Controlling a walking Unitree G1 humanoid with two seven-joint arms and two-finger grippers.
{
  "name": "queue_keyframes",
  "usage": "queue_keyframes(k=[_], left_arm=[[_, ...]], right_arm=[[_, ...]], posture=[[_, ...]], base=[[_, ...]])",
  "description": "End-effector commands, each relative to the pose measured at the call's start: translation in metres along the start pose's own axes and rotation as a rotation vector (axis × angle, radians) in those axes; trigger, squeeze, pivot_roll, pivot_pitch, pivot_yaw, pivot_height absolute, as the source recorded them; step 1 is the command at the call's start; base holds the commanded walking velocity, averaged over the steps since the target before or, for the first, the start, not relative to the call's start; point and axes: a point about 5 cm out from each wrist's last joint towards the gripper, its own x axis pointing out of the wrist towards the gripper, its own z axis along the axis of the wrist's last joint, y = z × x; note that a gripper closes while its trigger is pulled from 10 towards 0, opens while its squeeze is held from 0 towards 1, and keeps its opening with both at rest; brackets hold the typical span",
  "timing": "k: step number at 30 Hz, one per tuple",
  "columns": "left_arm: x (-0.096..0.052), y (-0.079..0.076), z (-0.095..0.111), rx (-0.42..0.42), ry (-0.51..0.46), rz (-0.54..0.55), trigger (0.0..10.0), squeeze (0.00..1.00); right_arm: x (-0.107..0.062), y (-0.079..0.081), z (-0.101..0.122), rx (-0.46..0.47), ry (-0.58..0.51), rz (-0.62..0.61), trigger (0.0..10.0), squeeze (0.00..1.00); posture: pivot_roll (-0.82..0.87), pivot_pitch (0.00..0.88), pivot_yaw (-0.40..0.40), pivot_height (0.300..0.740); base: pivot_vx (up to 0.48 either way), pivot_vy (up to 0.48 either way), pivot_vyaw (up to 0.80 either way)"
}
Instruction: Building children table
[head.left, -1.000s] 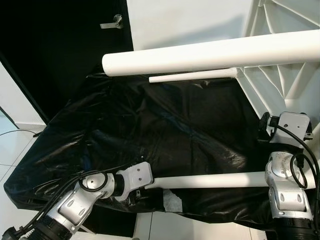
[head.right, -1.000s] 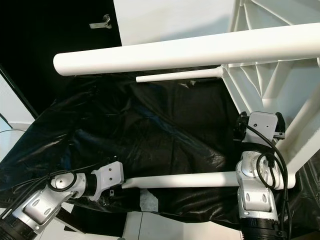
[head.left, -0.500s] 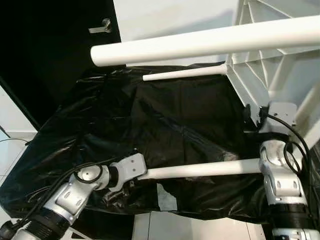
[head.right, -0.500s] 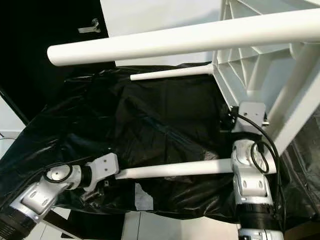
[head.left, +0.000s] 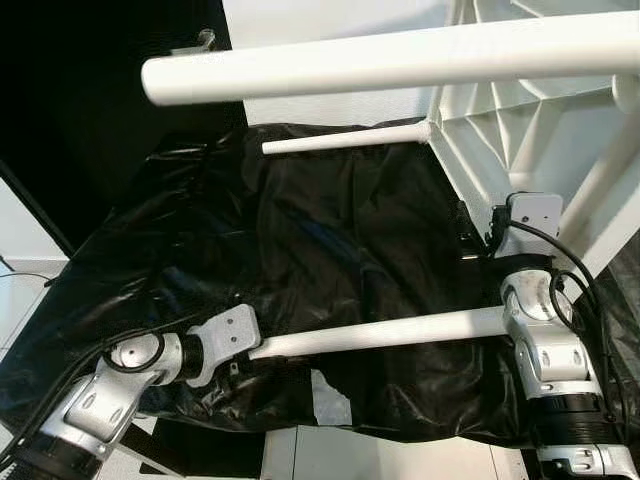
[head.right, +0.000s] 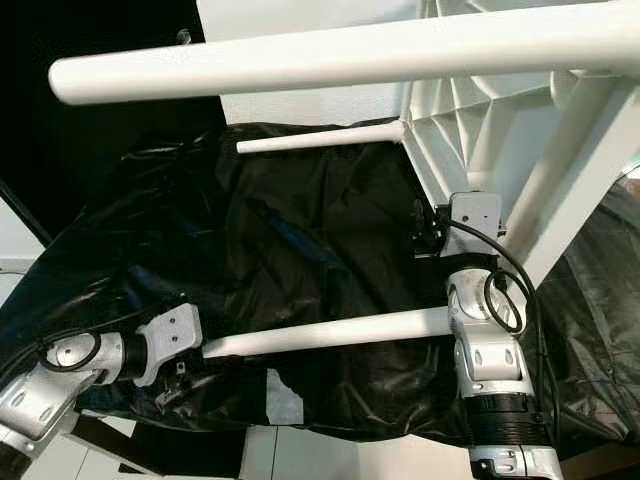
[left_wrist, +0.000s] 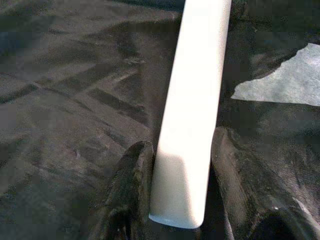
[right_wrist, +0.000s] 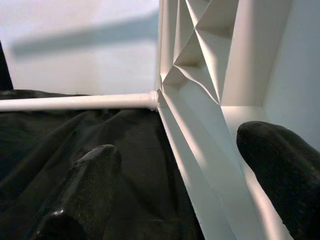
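Down low, the left hand (left_wrist: 177, 200) pinches the free end of a white table leg (head.left: 375, 332), its two black fingers (left_wrist: 131, 175) pressed against either side of the round tube. That leg runs level across the scene toward the robot's right, over a crinkled black plastic sheet (head.left: 300, 240) that covers the surface underneath; a pale patch (left_wrist: 280, 85) shows through a tear in the sheet just beside the leg. The children's table (head.left: 520, 120) lies tipped on its side at the right, its ribbed white underside facing the camera. The right hand (right_wrist: 172, 165) is at the table's edge with its fingers (right_wrist: 90, 175) spread, one on each side of the white rim; whether they touch it cannot be told. Another white leg (head.left: 400, 60) juts out from the table near the camera, crossing the top of the head view, and a thinner-looking far leg (head.left: 345, 140) sticks out level from the table's far corner above the black sheet. Behind the sheet stand a white wall (head.left: 330, 15) and a dark door with a metal handle (head.left: 205, 38).
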Motion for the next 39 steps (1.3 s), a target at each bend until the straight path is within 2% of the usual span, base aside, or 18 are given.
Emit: queue_keyframes(k=[1, 14, 17, 18, 20, 23, 25, 30, 32, 36, 39], left_arm=[[-0.004, 0.003, 0.0, -0.016, -0.004, 0.025, 10.0, 0.0], [0.004, -0.002, -0.001, -0.003, 0.027, 0.008, 10.0, 0.0], [0.006, -0.006, -0.004, -0.003, 0.043, 0.002, 10.0, 0.0], [0.006, -0.006, -0.004, -0.003, 0.043, 0.002, 10.0, 0.0], [0.008, -0.006, -0.005, -0.004, 0.049, 0.009, 10.0, 0.0], [0.008, -0.006, -0.006, -0.005, 0.051, 0.015, 10.0, 0.0], [0.009, -0.005, -0.006, -0.005, 0.052, 0.018, 10.0, 0.0], [0.01, 0.002, -0.008, -0.008, 0.058, 0.059, 10.0, 0.0], [0.011, 0.003, -0.008, -0.009, 0.059, 0.063, 10.0, 0.0], [0.012, 0.012, -0.009, 0.005, 0.074, 0.108, 10.0, 0.0], [0.013, 0.021, -0.011, 0.023, 0.094, 0.145, 10.0, 0.0]], right_arm=[[-0.001, -0.002, -0.005, 0.0, 0.015, 0.0, 10.0, 0.0], [-0.001, -0.006, -0.005, -0.005, 0.016, -0.006, 10.0, 0.0], [-0.004, -0.019, -0.009, -0.007, 0.058, -0.074, 10.0, 0.0], [-0.004, -0.019, -0.009, -0.007, 0.058, -0.074, 10.0, 0.0], [-0.01, -0.031, -0.011, -0.022, 0.086, -0.165, 10.0, 0.0], [-0.017, -0.034, -0.012, -0.033, 0.101, -0.216, 10.0, 0.0], [-0.02, -0.035, -0.012, -0.034, 0.107, -0.231, 10.0, 0.0], [-0.038, -0.035, -0.009, -0.059, 0.127, -0.346, 10.0, 0.0], [-0.039, -0.034, -0.009, -0.059, 0.131, -0.351, 10.0, 0.0], [-0.049, -0.026, -0.004, -0.057, 0.135, -0.392, 10.0, 0.0], [-0.058, -0.026, 0.001, -0.119, 0.123, -0.49, 10.0, 0.0]], posture=[[0.03, 0.003, 0.004, 0.74], [0.02, 0.004, 0.004, 0.74], [0.02, 0.005, -0.002, 0.74], [0.02, 0.005, -0.002, 0.74], [0.02, 0.006, -0.006, 0.74], [0.02, 0.006, -0.008, 0.74], [0.02, 0.006, -0.008, 0.74], [0.01, 0.004, -0.005, 0.74], [0.01, 0.004, -0.005, 0.74], [0.01, 0.003, -0.005, 0.74], [0.01, 0.004, -0.005, 0.74]], base=[[0.0, 0.0, 0.0], [0.0, 0.0, 0.0], [0.0, 0.0, 0.0], [0.0, 0.0, 0.0], [0.0, 0.0, 0.0], [0.0, 0.0, 0.0], [0.0, 0.0, 0.0], [0.0, 0.0, 0.0], [0.0, 0.0, 0.0], [0.0, 0.0, 0.0], [0.0, 0.0, 0.0]])
